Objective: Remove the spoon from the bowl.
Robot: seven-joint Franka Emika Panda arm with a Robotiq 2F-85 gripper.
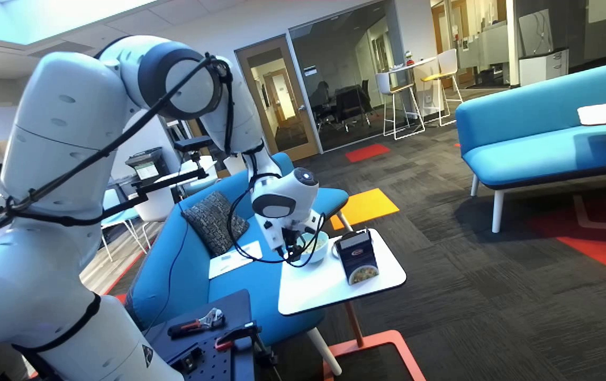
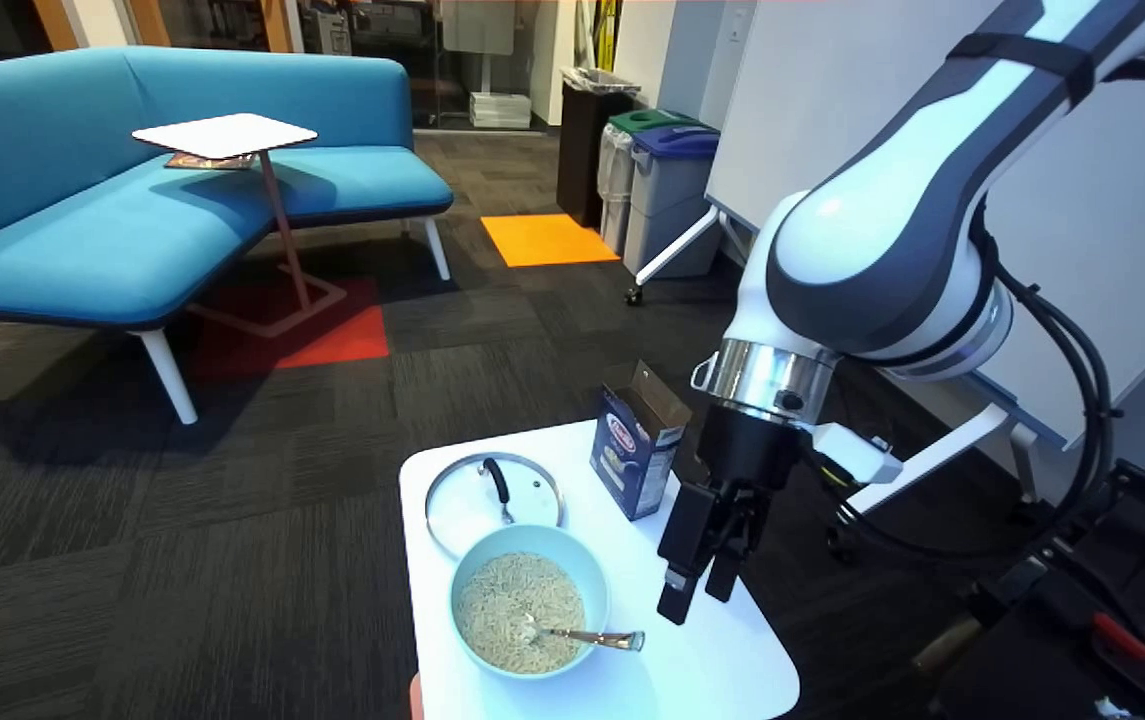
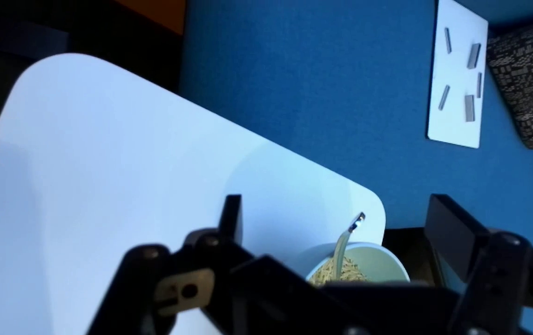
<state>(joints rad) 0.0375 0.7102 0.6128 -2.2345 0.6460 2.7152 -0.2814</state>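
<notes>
Tool angled down above the white desk, its two fingers spread wide apart and gripping nothing. From left to right, as I see it in an exterior view: a blue sofa, well apart from the desk; a glass lid with a black handle, lying on the desk partly behind the bowl; the bowl itself, pale blue-green, near the desk's edge and holding rice-like grains; the spoon, tilted in the bowl, its head among the grains and its handle leaning out past the rim toward the tool; a dark blue box, upright, its top open; the tool, near the handle's end; the white arm that carries it, with a whiteboard behind. In the wrist view the spoon's handle shows between the two fingers, touching neither; right of the bowl and beyond the desk, a white panel with small grey pieces lies on a blue seat, a patterned cushion just beside it.
</notes>
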